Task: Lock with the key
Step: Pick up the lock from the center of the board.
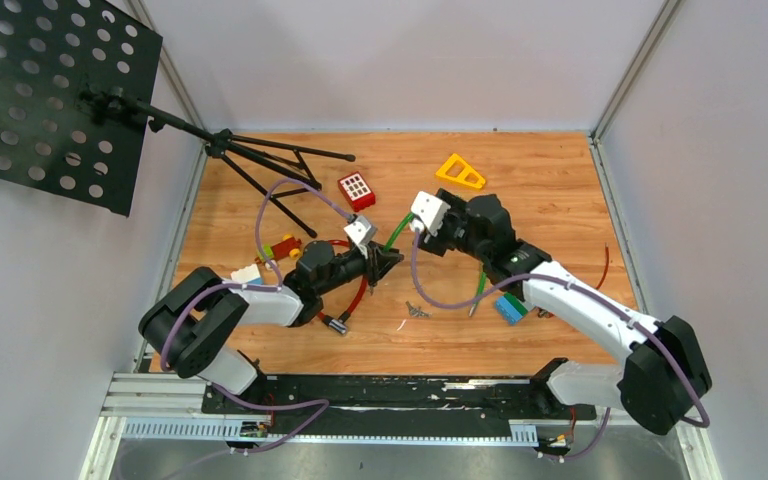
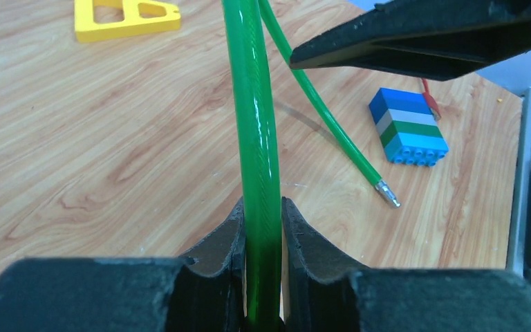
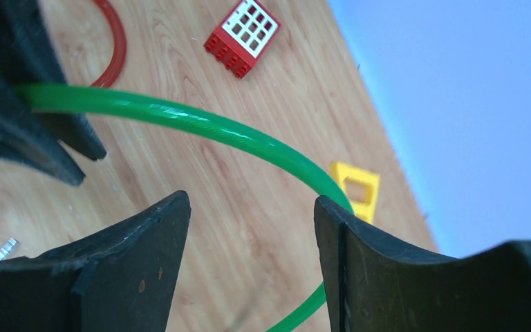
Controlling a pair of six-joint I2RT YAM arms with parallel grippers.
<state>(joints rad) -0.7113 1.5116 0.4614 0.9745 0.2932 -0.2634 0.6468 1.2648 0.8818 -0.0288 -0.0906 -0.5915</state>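
Note:
A green cable (image 2: pixel 257 124) of a lock runs straight up out of my left gripper (image 2: pixel 261 207), which is shut on it a little above the table. Its thinner free end lies on the wood and stops in a metal tip (image 2: pixel 389 194). My right gripper (image 3: pixel 249 207) is open, with nothing between its fingers; the green cable (image 3: pixel 200 124) arcs past and goes behind its right finger (image 3: pixel 373 270). From above, the two grippers (image 1: pixel 388 262) (image 1: pixel 415 232) face each other over the middle of the table. A small metal piece that looks like the key (image 1: pixel 417 312) lies on the wood just in front of them.
A red cable (image 1: pixel 360 295) with a dark barrel end (image 1: pixel 335 322) loops under the left arm. Scattered around are a red grid block (image 1: pixel 356 189), a yellow triangle (image 1: pixel 460 172), a blue-green brick stack (image 2: pixel 408 128) and small toys (image 1: pixel 282 247). A music stand's legs (image 1: pixel 270 160) spread at the back left.

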